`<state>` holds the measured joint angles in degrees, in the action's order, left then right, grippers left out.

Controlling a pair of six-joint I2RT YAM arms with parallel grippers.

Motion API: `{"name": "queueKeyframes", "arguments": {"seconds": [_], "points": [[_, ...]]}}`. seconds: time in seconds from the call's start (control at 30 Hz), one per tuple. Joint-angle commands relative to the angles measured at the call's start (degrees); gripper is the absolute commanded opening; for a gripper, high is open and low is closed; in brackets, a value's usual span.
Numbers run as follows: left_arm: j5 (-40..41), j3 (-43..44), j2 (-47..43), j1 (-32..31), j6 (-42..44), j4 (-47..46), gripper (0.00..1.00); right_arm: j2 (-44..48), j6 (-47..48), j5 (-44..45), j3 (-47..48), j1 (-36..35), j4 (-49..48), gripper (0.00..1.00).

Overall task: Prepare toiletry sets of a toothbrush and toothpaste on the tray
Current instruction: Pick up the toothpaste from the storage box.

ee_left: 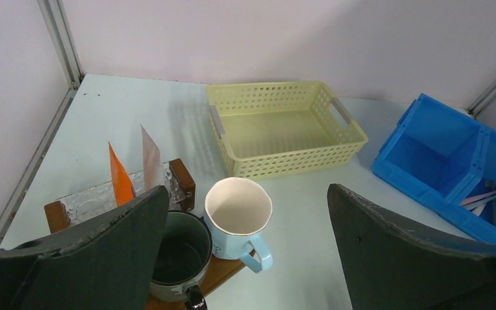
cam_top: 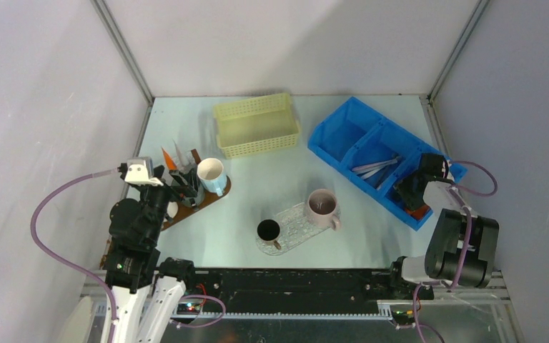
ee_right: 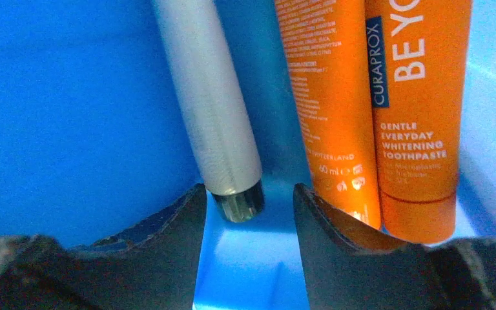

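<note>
My right gripper (cam_top: pixel 407 194) is down in the near compartment of the blue bin (cam_top: pixel 343 132). In the right wrist view it (ee_right: pixel 245 194) is open, its jaws on either side of the dark cap end of a white tube (ee_right: pixel 206 97), not touching it. Two orange toothpaste tubes (ee_right: pixel 374 103) lie beside it to the right. Pale toothbrushes (cam_top: pixel 375 168) lie in the bin's middle compartment. My left gripper (ee_left: pixel 247 190) is open and empty above a blue mug (ee_left: pixel 237 216) and a dark mug (ee_left: pixel 179 255). An orange tube (ee_left: pixel 120 175) and a white tube (ee_left: pixel 150 155) stand behind them.
The wooden tray (cam_top: pixel 211 200) at the left holds the two mugs and a glass holder. A clear glass tray (cam_top: pixel 297 229) in the middle carries a black mug (cam_top: pixel 268 230) and a pink mug (cam_top: pixel 322 206). A yellow basket (cam_top: pixel 256 125) stands at the back.
</note>
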<state>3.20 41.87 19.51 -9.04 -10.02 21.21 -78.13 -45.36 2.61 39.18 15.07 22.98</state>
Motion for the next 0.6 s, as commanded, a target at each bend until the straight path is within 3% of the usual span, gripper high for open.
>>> {"name": "queueKeyframes", "arguments": {"seconds": [0.0,0.27,0.5,0.57], "points": [[0.73,1.88,0.42,-0.37,1.32,0.24,1.0,-3.91,1.35,-0.97,-0.52,0.62,-1.89,0.54],[0.64,2.29,0.57,-0.37,1.58,0.63,1.0,-3.63,2.34,5.55,-0.51,0.66,1.23,0.36],[-0.14,2.5,0.8,-0.43,1.38,0.09,1.0,0.52,4.39,6.7,-0.43,0.66,0.46,0.02],[-0.39,2.88,0.88,-0.45,1.32,0.09,1.0,3.07,4.94,7.37,-0.42,0.59,0.76,0.0]]}}
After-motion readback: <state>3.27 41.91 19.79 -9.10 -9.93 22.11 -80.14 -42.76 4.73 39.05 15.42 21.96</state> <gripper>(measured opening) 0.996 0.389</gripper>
